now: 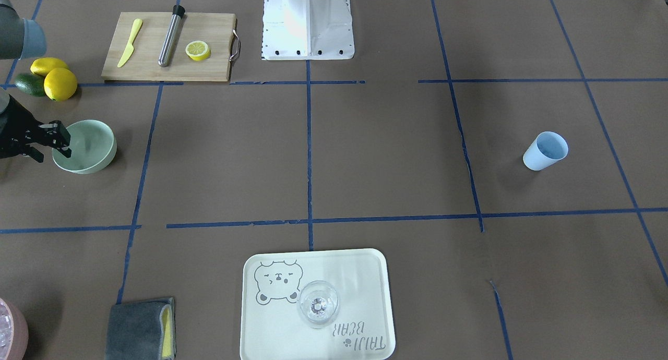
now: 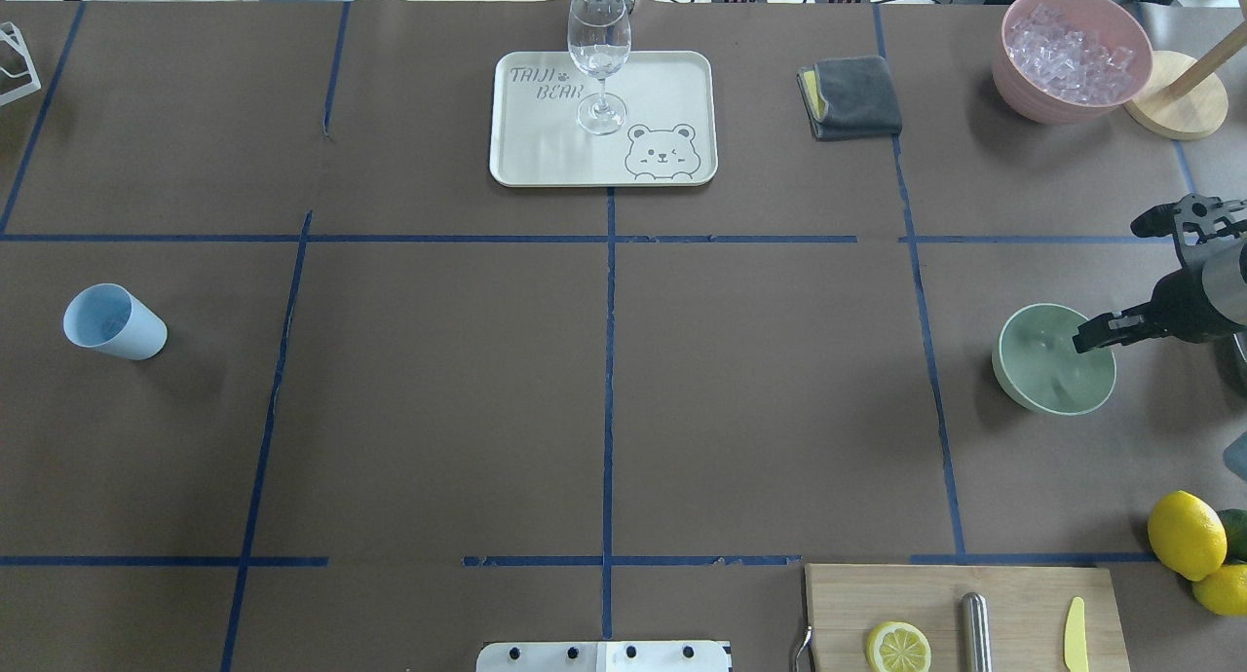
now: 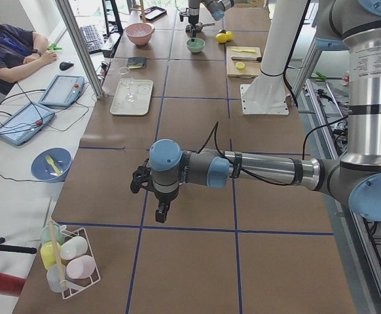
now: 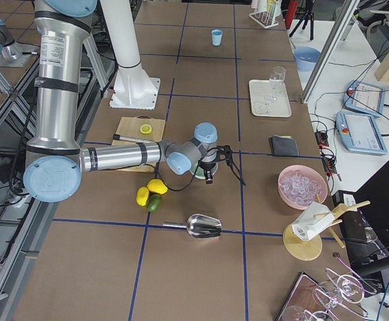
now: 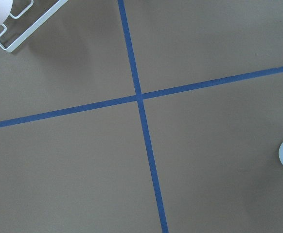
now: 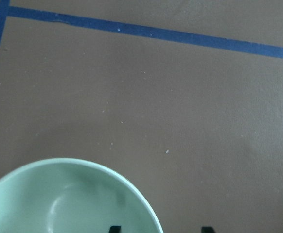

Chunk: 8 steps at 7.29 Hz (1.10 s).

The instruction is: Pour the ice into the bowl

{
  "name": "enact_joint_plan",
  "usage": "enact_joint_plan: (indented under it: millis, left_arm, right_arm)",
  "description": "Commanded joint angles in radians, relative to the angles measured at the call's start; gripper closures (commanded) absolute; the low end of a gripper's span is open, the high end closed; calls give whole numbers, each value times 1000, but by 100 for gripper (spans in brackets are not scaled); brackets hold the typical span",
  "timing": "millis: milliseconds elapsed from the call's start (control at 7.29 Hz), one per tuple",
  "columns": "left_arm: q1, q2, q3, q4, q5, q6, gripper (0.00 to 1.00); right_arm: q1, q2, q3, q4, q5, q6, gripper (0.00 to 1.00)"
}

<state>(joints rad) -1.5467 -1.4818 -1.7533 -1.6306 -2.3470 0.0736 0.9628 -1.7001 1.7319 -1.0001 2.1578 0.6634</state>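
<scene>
Tool of right arm (image 1: 61, 141) spread open, nothing held. Fingertips (image 6: 114, 230) poised at right-hand rim of bowl (image 2: 1042, 375); in wrist view, rim edge runs between them; height above rim unclear. Bowl upright at right edge of worktop (image 2: 740, 390), pink container (image 2: 1023, 93) farther off, lemons (image 2: 1186, 534) nearer. Round, so no long axis to favour. Ice not made out in bowl or tool. Right arm judged far nearer. Left tool (image 3: 160, 212) hangs over worktop's left end; spread cannot be told.

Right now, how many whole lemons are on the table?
2. Both sit on the robot's right, beside a green fruit: one lemon toward the cutting board, the other lemon toward the bowl. The board's half lemon isn't counted. None looks hidden.
</scene>
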Motion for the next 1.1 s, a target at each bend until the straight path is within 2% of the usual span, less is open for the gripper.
enact_joint_plan:
  millis: [0,137,275,686,961]
  left_arm:
    - [-1,0,-5,0,0,0,0]
    - [-1,0,-5,0,2,0,0]
    - [-1,0,-5,0,0,0,0]
    - [-1,2,-8,0,2,0,0]
    - [-3,2,-8,0,2,0,0]
  right_arm:
    - [-6,-21,15,6,4,-1,43]
    - [-10,-23,15,6,4,-2,65]
    - [-15,-23,17,6,5,-2,100]
    - [-18,-26,32,6,4,-10,100]
    - [-13,-38,130,-8,39,-8,100]
